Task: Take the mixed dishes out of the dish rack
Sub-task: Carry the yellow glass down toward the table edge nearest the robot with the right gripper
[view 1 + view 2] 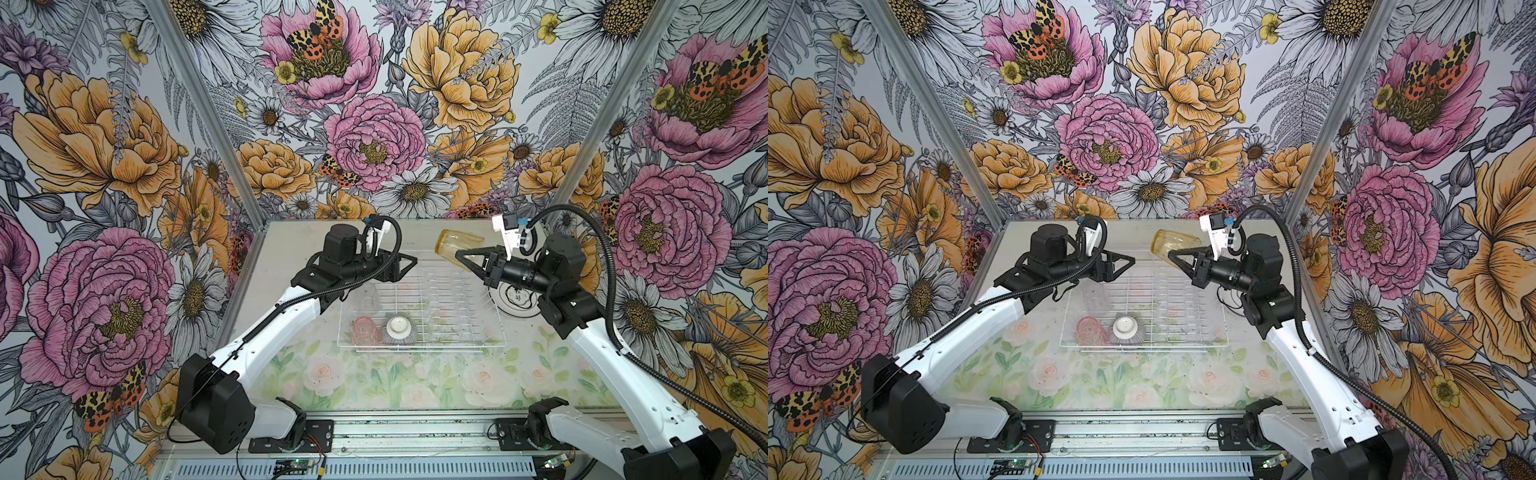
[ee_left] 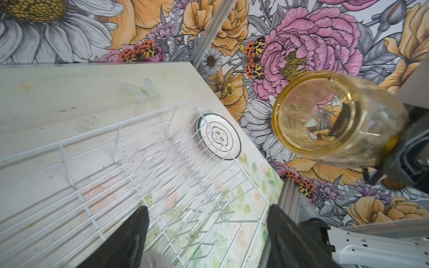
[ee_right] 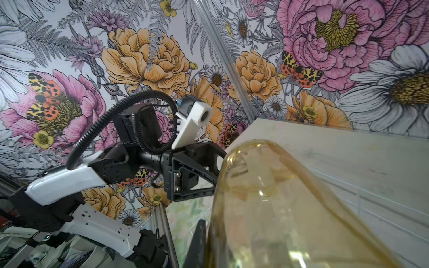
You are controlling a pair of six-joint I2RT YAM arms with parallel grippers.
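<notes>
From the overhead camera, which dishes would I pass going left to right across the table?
pink tumbler → striped bowl → amber tumbler, lifted in the air → stack of plates, partly hidden under the right arm.

White rack; amber tumbler; pink tumbler; purple-grey striped bowl.

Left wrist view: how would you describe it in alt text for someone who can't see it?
An amber tumbler hangs tilted in the air, gripped by the right end effector. Lower down, a white wire dish rack sits on a table, with stacked dark-rimmed white plates just outside it. The left end effector stands open in the foreground.
</notes>
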